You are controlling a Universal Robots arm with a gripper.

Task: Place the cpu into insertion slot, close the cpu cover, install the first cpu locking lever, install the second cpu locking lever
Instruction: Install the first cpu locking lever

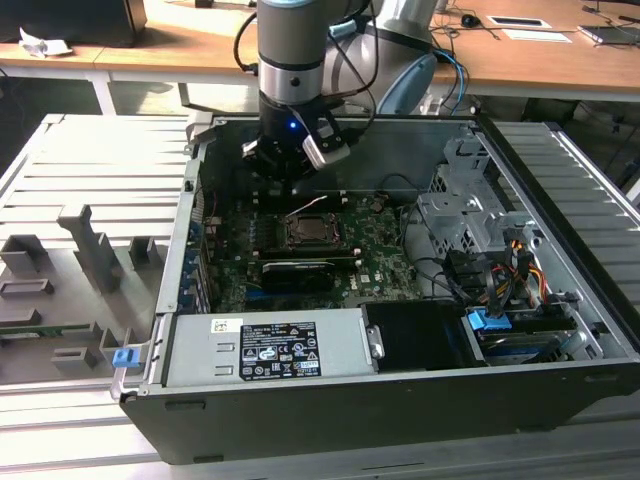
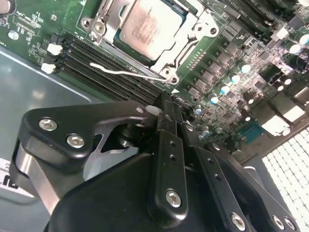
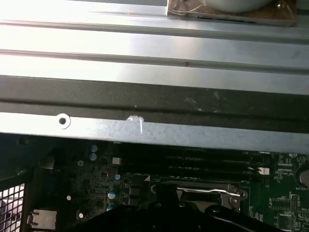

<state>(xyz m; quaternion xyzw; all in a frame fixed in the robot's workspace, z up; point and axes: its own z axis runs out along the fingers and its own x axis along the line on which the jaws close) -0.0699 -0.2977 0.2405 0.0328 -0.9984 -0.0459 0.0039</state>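
Gripper [image 2: 166,108] near silver-topped square cpu [image 2: 149,26]

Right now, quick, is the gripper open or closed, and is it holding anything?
The gripper: closed, holding nothing, poised over the motherboard near the cpu.

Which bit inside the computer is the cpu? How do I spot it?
Look inside the open computer case at the green motherboard. Near its middle is a silver frame, and the cpu is the flat silver-grey square inside it. Unlike the long black slots beside it, it's shiny and square.
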